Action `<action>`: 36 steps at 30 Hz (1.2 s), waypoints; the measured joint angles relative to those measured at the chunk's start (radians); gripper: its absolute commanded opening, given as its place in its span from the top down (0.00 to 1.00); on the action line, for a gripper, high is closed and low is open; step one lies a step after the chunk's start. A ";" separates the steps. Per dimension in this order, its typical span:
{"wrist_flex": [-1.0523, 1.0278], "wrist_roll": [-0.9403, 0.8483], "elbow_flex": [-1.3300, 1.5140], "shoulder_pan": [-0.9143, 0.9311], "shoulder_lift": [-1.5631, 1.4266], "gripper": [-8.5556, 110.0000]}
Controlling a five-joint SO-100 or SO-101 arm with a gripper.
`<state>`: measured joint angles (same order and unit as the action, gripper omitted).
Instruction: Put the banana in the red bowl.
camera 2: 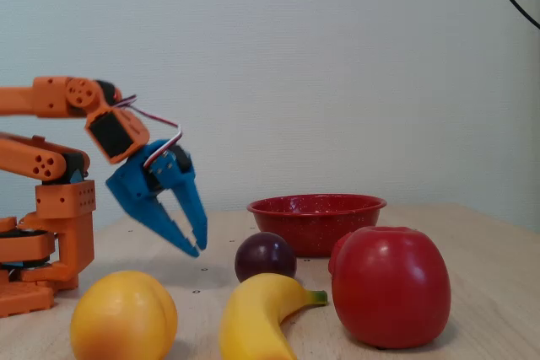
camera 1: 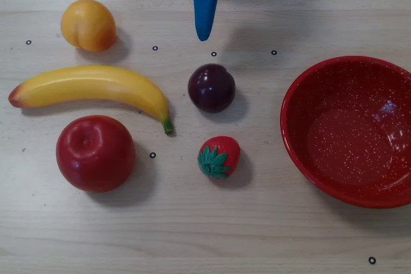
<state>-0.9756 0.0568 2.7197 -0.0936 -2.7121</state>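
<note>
Blue tool (camera 2: 196,248) hangs slightly parted and empty, well apart from the banana (camera 1: 90,88).

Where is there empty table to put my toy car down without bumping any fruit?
The widest bare patch is the table's front strip in the overhead view, below the apple, strawberry and bowl. Another lies between plum and bowl. It is crowded on the left, where peach, banana and apple sit close.
</note>
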 measured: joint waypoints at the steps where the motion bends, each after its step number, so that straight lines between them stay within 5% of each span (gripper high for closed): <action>1: -0.018 0.012 -0.038 -0.014 0.037 0.93; 27: -0.518 0.199 -0.986 -0.304 0.881 0.93; 36: -0.584 0.449 -1.104 -0.448 1.026 0.76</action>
<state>-1.5601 0.5062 1.6153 -0.5415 -1.6858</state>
